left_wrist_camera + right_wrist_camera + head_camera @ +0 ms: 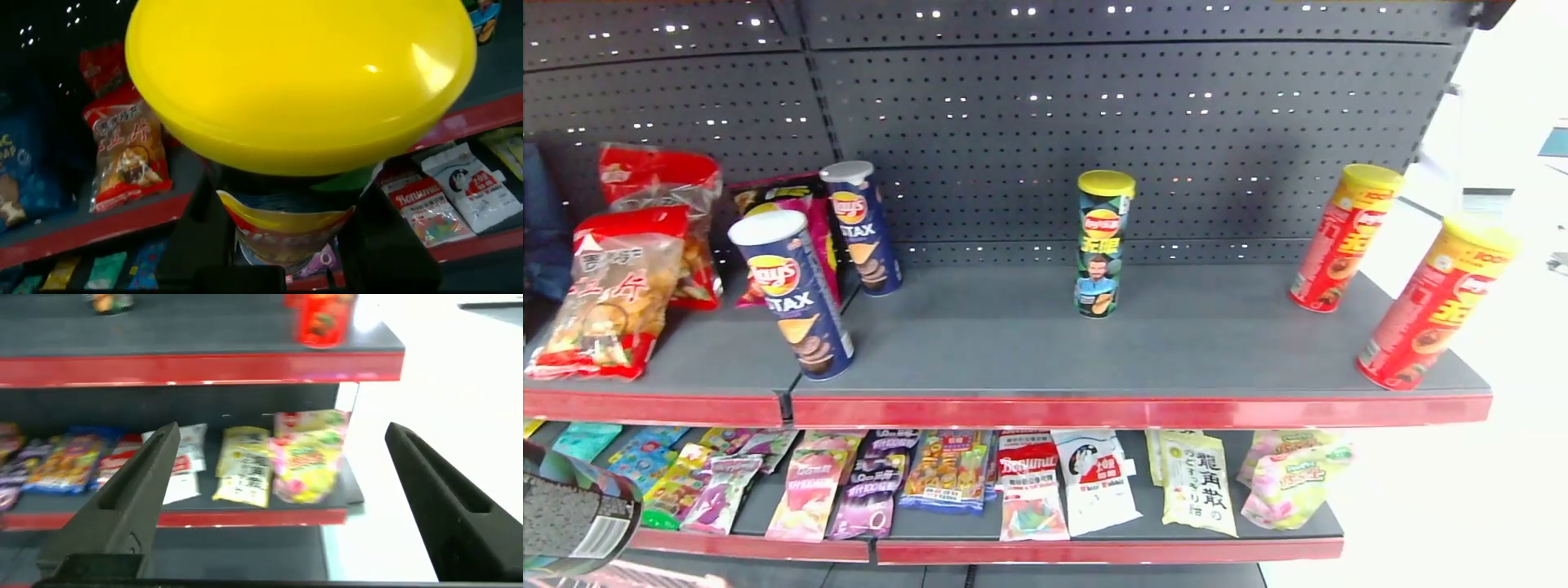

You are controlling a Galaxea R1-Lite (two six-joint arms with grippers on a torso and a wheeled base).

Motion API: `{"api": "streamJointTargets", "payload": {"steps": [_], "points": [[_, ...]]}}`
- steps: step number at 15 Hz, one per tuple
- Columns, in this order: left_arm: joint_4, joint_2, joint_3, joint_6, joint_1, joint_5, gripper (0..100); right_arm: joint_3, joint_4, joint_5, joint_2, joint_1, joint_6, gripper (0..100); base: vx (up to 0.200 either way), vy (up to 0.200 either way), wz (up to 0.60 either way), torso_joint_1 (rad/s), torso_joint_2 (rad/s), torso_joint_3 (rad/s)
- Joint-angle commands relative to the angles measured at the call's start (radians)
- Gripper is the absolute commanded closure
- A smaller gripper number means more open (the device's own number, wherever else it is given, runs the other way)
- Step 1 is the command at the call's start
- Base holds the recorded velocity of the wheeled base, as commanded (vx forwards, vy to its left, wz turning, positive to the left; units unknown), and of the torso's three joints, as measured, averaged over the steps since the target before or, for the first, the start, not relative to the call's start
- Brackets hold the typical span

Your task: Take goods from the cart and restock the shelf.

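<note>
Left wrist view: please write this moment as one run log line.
left gripper: shut on yellow-lidded can | right gripper: fingers open, empty | top shelf: bare stretch beside green can

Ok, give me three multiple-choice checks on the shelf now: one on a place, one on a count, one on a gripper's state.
1. Where on the grey upper shelf does the dark green cardboard tube with a yellow lid stand?
A) between the blue white-lidded tubes and the red yellow-lidded tubes
B) at the far left edge
C) lying on its side at the front
2. How many red yellow-lidded tubes stand on that shelf?
A) one
B) two
C) four
3. The right gripper is:
A) open, empty
B) shut on a bag
C) shut on a tube
Answers: 1 A, it stands alone mid-shelf; 2 B, both at the right end; 3 A, fingers apart, nothing between.
</note>
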Motion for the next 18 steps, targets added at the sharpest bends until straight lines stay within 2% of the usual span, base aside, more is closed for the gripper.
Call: {"api": "streamJointTargets", "payload": {"steps": [1,2,8,14,15,16,18], "points": [[0.001,0.003,0.000,0.023,0.001,0.000,100,0.000,0.000,0.000,0.001,-0.001,-0.001,0,0.000,0.000,0.00,0.000,0.00,0.000],[0.003,0.009,0.000,0.044,0.001,0.002,100,0.000,0.000,0.000,0.001,-0.001,-0.001,0,0.000,0.000,0.00,0.000,0.00,0.000],[0.004,0.007,0.013,0.046,0.001,0.009,100,0.000,0.000,0.000,0.001,-0.001,-0.003,0,0.200,0.000,0.00,0.002,0.00,0.002],[0.006,-0.074,0.042,0.030,-0.003,0.008,100,0.000,0.000,0.006,0.001,0.001,-0.015,0,0.000,0.000,0.00,0.000,0.00,0.000],[0.009,-0.093,0.037,0.010,-0.004,0.000,100,0.000,-0.008,0.026,0.001,0.001,-0.016,0,0.000,0.000,0.00,0.000,0.00,0.000],[0.015,-0.106,0.031,-0.028,-0.006,-0.006,100,-0.061,-0.011,0.077,0.029,0.004,-0.013,0,0.000,0.000,0.00,0.000,0.00,0.000],[0.038,-0.117,0.016,-0.155,-0.004,-0.024,100,-0.329,-0.011,0.153,0.326,0.013,0.027,0,0.000,0.000,0.00,0.000,0.00,0.000]]}}
